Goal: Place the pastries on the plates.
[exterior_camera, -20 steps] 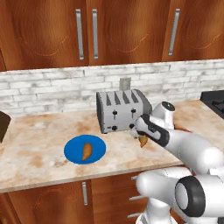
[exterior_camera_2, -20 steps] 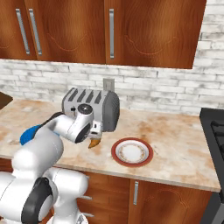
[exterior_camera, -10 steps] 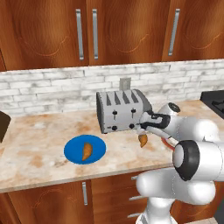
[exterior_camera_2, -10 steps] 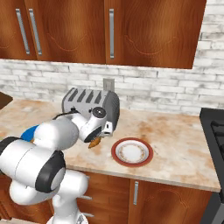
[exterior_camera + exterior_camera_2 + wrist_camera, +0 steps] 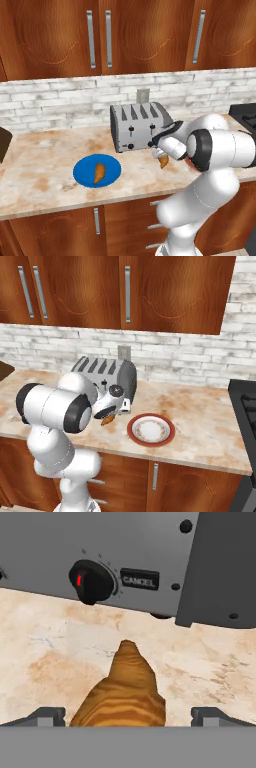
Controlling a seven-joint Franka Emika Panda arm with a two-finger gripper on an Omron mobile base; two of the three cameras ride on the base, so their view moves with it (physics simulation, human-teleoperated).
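Observation:
One golden-brown pastry (image 5: 99, 173) lies on the blue plate (image 5: 113, 176) at the left of the counter. The other pastry (image 5: 163, 161) (image 5: 106, 419) is just in front of the toaster, left of the white plate with the red rim (image 5: 131, 428). My gripper (image 5: 161, 153) (image 5: 111, 414) is right over this pastry and open. In the hand view the pastry (image 5: 125, 692) sits between the wide-apart fingertips (image 5: 50, 716), with a clear gap on its right side. It rests on the counter.
The silver four-slot toaster (image 5: 135, 125) (image 5: 102, 368) stands close behind my hand; its front knob (image 5: 90, 581) is very near. A stove edge (image 5: 245, 406) lies at the right. Wood cabinets hang above the brick backsplash.
My arm's elbow has swung up and over to the right while the hand stayed at the pastry in front of the toaster. The pastry has hardly moved.

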